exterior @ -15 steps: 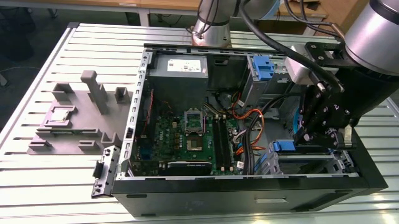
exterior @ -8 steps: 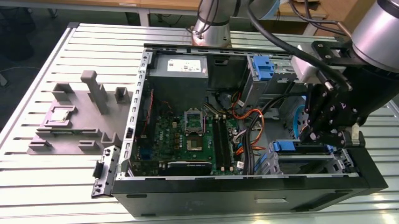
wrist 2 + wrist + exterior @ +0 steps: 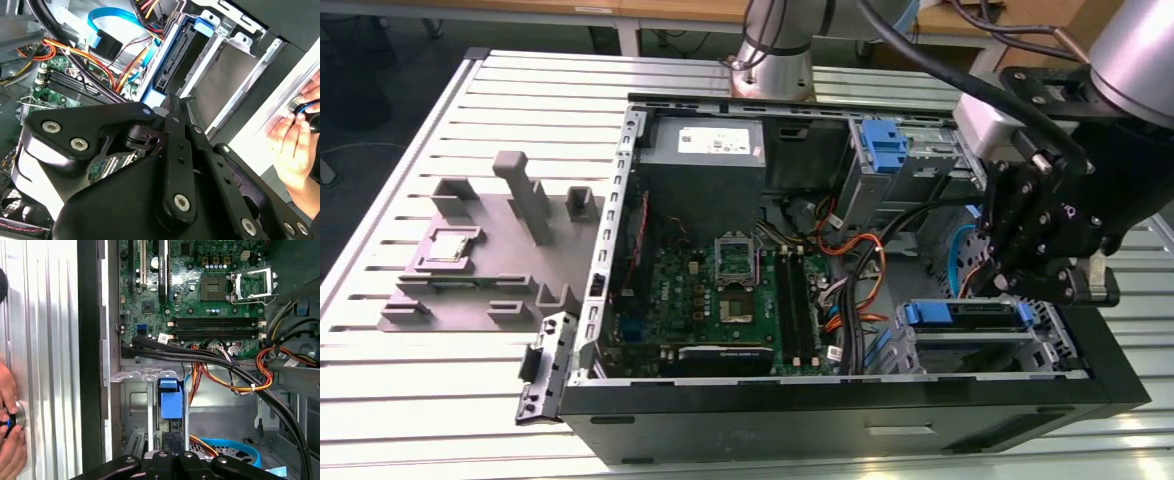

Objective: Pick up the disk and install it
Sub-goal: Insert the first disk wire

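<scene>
Install step is in hand, by my read, with pickup looking done. The disk [image 3: 970, 316] is sitting in the drive cage [image 3: 1047, 338] at the 4 o'clock corner of the case [image 3: 854, 405] in the exterior view, with the motherboard [image 3: 720, 300] at the disk's 9 o'clock. The gripper [image 3: 1041, 292] is hanging close at the disk's 1 o'clock. Contact is hidden, so I cannot tell if the pincer, which is together, is clamped on anything thin. In the second wrist view the disk [image 3: 170, 65] is standing on edge in the cage slot, just beyond the gripper [image 3: 168, 102]. In the first wrist view the disk's blue carrier tab [image 3: 171, 399] is lining up with the gripper [image 3: 172, 456]. Orange cables [image 3: 225, 382] are running near the cage. A person's hand [image 3: 292, 145] is resting on the table [image 3: 414, 400] outside the case. Cannot tell if the disk is fully seated. The next move probably calls for a straight press along the cage rails, keeping clear of the cables.
</scene>
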{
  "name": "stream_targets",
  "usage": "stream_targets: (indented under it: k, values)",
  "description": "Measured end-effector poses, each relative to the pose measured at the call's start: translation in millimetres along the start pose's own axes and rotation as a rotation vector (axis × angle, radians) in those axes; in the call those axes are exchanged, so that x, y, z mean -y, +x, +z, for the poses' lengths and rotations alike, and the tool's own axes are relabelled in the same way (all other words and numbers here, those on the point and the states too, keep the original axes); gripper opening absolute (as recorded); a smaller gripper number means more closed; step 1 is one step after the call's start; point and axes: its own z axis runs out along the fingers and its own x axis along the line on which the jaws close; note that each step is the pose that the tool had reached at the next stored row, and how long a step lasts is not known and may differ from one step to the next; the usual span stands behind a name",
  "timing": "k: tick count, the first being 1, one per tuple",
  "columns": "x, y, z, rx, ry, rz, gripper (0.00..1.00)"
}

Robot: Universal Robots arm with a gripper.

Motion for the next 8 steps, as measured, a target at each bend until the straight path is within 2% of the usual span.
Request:
stream_targets:
  k: [5, 8]
  values:
    - [1.8, -0.1, 1.4, 0.0012, 0.0008, -0.06, 0.1]
    - [8.1, -0.7, 1.7, 0.0007, 0.0009, -0.062, 0.1]
